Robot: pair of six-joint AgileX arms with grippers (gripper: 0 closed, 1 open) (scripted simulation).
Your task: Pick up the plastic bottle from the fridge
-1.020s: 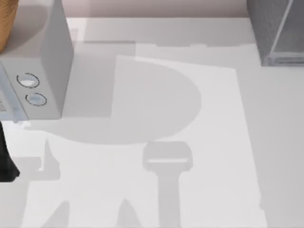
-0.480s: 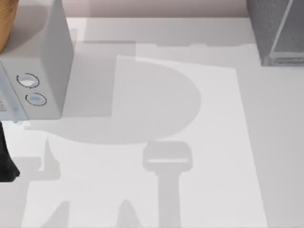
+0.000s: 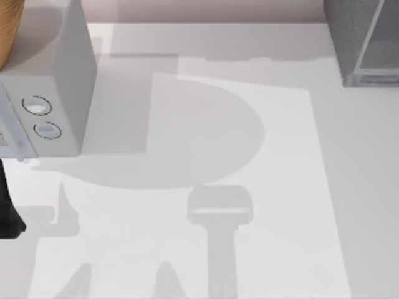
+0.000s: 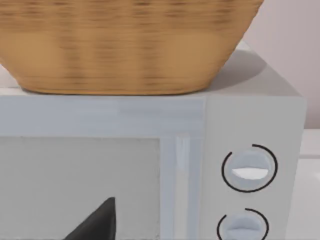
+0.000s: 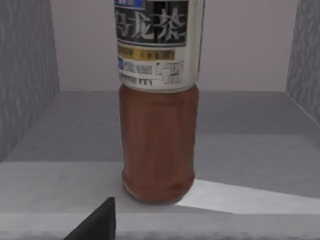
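Change from half a second earlier: none in the top view. Plastic bottle [image 5: 157,125]: upright on the fridge [image 3: 365,40] floor, far right. Left: microwave [image 3: 47,93] carrying a wicker basket [image 4: 125,47]. Finger spread, both grippers: cannot tell.

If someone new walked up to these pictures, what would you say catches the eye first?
Most striking is the plastic bottle of reddish-brown drink, standing upright on the floor of the fridge, seen close from the right wrist view. Next is the woven basket sitting on top of the light grey box with two round dials, at the table's left. In the top view the fridge stands at the far right corner of the white table.
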